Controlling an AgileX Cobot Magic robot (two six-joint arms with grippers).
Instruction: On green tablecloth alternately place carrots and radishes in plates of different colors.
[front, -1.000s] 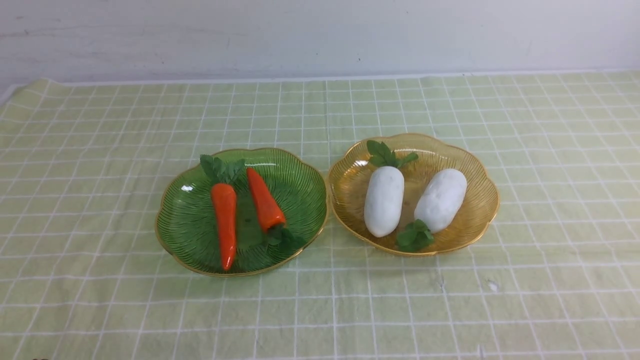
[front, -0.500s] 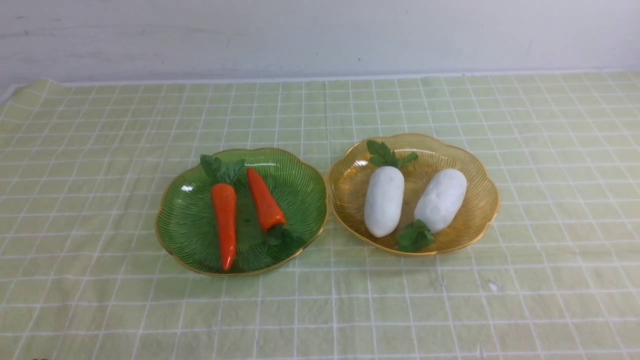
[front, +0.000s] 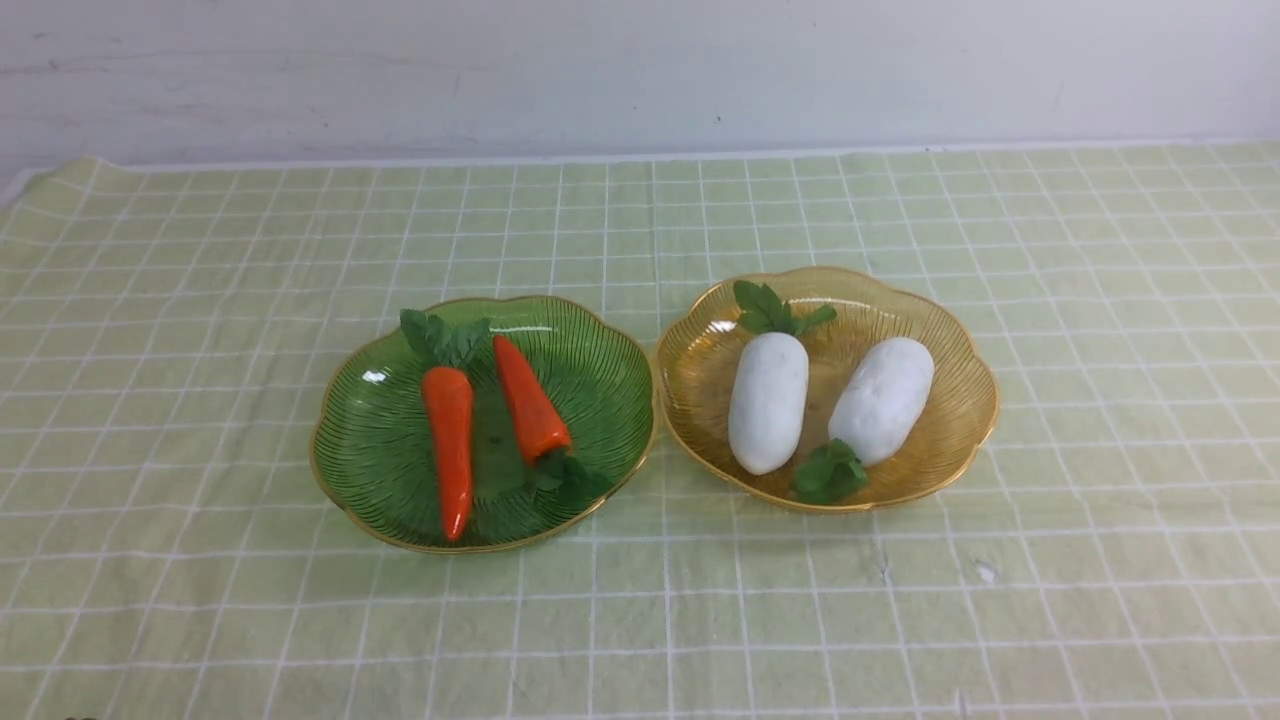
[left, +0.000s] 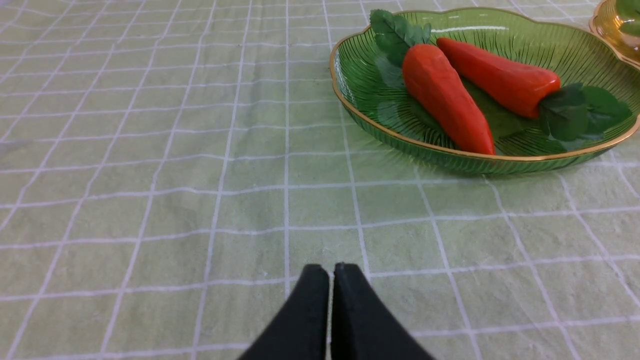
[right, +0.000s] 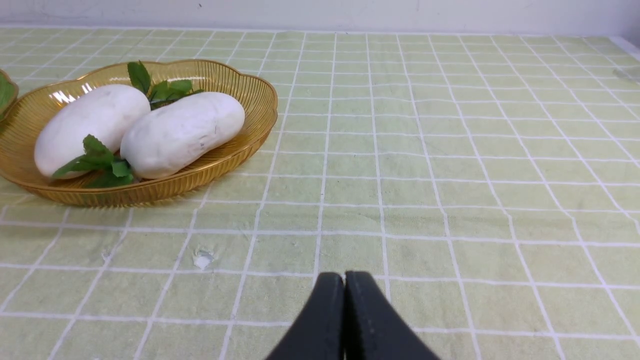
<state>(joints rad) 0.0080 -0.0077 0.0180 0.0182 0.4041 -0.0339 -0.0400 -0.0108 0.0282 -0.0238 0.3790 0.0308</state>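
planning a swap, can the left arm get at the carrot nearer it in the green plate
Probably yes: only bare tablecloth lies between the left gripper and the green plate, and that carrot lies uncovered. The gripper is shut, so it must open first.

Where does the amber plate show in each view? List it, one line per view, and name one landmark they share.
Front view: amber plate right of centre, beside the green plate, holding both radishes.
Left wrist view: only a sliver of its rim at the picture's top right corner.
Right wrist view: at the picture's left, radishes inside.
Shared landmark: the green plate's gold rim beside it.
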